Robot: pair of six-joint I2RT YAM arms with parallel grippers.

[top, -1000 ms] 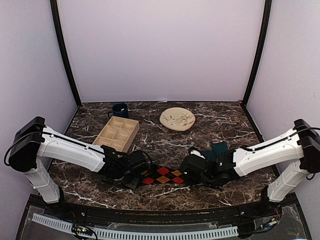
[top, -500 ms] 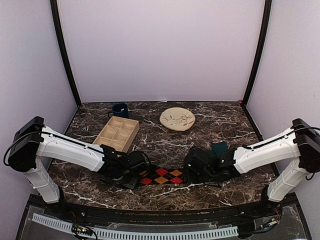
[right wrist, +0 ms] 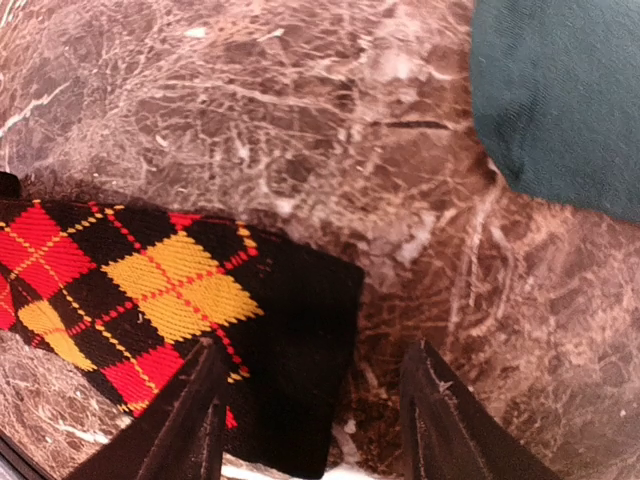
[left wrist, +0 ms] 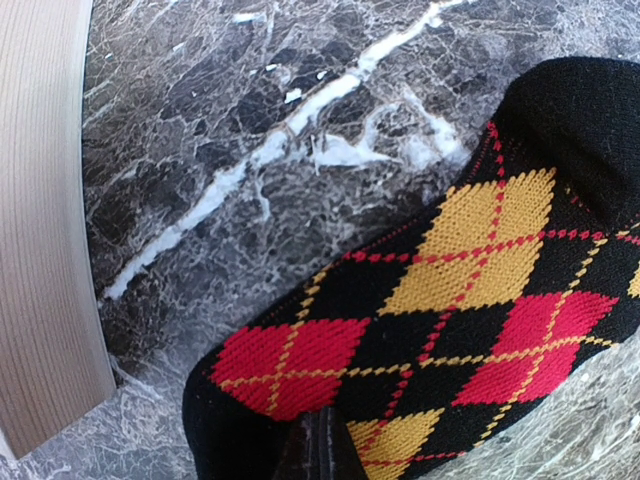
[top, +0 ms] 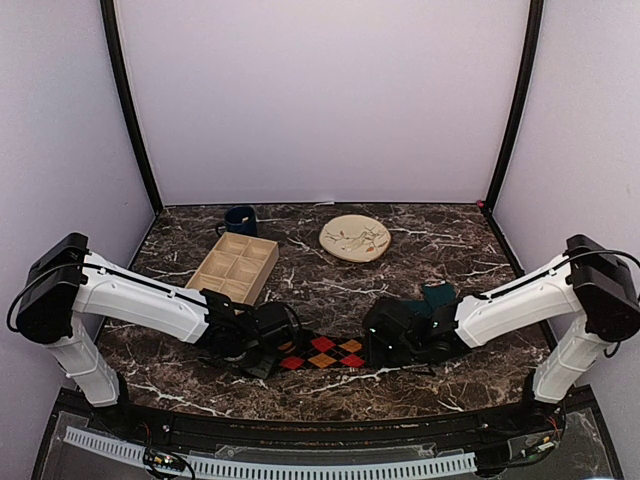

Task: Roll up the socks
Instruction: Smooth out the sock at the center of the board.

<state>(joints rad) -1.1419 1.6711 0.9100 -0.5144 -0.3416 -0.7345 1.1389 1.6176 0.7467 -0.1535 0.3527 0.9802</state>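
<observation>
The black argyle sock [top: 325, 352] with red and yellow diamonds lies flat near the table's front, between my two grippers. My left gripper [top: 268, 352] is shut at the sock's left end, its tips [left wrist: 320, 445] pressed together into the argyle sock [left wrist: 450, 300]. My right gripper [right wrist: 320, 400] is open over the black cuff end of the argyle sock [right wrist: 290, 340]. One of its fingers [right wrist: 190, 425] is above the fabric, the other over bare marble. The teal-green sock [right wrist: 560, 95] lies apart, behind the right gripper [top: 378, 345], partly hidden by the arm in the top view.
A wooden compartment tray [top: 233, 266] stands at left behind the left arm, its edge [left wrist: 40, 250] close to the sock. A dark blue mug [top: 240, 219] and a cream plate [top: 355, 238] sit toward the back.
The right gripper's jaws have narrowed, and the right arm has shifted slightly left toward the sock's cuff end. The left arm and the sock have stayed put.
</observation>
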